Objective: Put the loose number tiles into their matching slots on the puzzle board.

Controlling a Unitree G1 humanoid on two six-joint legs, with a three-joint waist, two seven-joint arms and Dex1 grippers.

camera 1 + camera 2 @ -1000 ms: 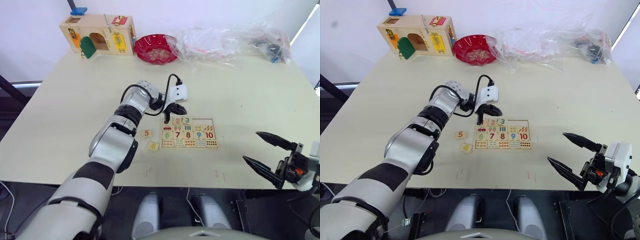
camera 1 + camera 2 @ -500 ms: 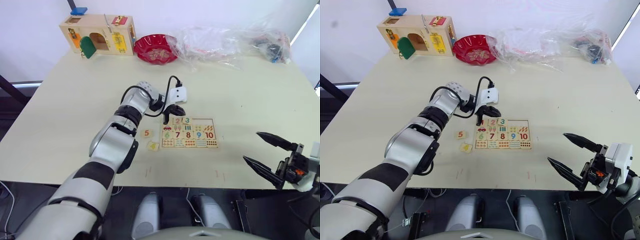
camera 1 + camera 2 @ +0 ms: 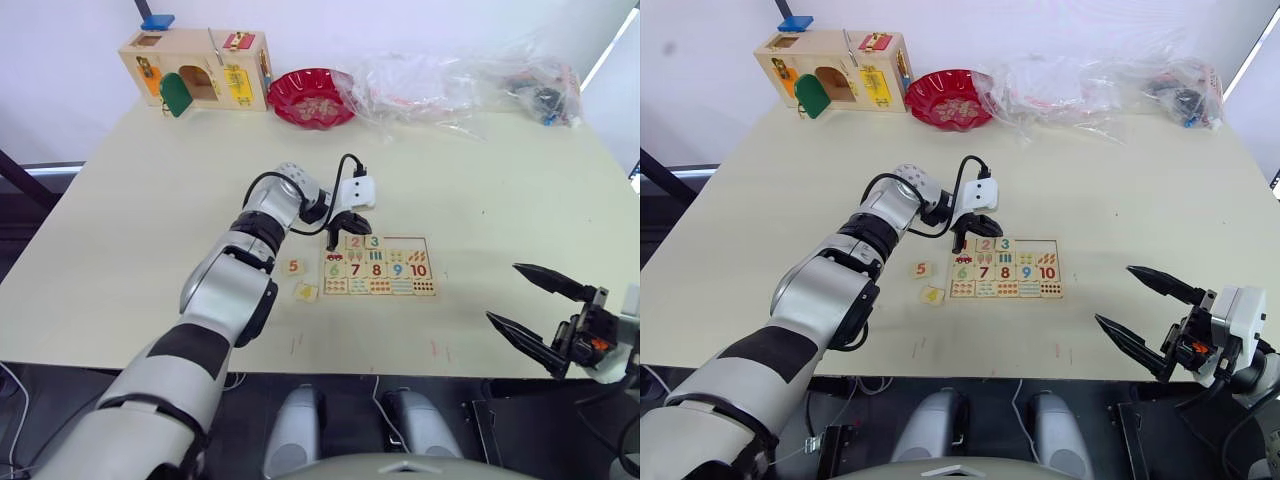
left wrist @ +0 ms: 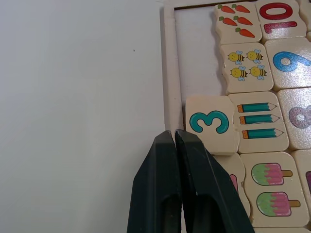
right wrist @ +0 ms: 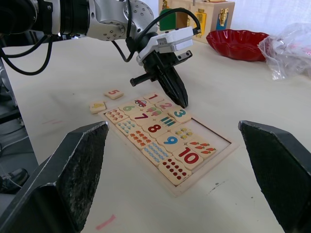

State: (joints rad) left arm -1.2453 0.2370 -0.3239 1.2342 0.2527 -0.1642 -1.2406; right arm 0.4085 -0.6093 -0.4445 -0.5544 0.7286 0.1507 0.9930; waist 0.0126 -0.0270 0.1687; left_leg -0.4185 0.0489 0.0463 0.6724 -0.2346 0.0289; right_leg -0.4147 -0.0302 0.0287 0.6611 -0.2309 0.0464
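Pale-wood board [image 3: 379, 265] lies under the left gripper [image 4: 174, 136], whose fingers are pressed together, empty, tips at the frame just beside tile 3 [image 4: 210, 122]. Tiles 5 [image 3: 294, 266] and 4 [image 3: 306, 292] lie loose, left of it. Right gripper [image 3: 530, 305] hangs spread wide, well apart.

Over the last second your left gripper [image 3: 331, 243] has come down a touch at the far edge of the puzzle board [image 3: 378, 266], without moving sideways. Its fingers [image 4: 167, 184] are pressed together, with tips at the frame just beside the 3 tile [image 4: 209, 122]. You'll find no tile has shifted in that time.
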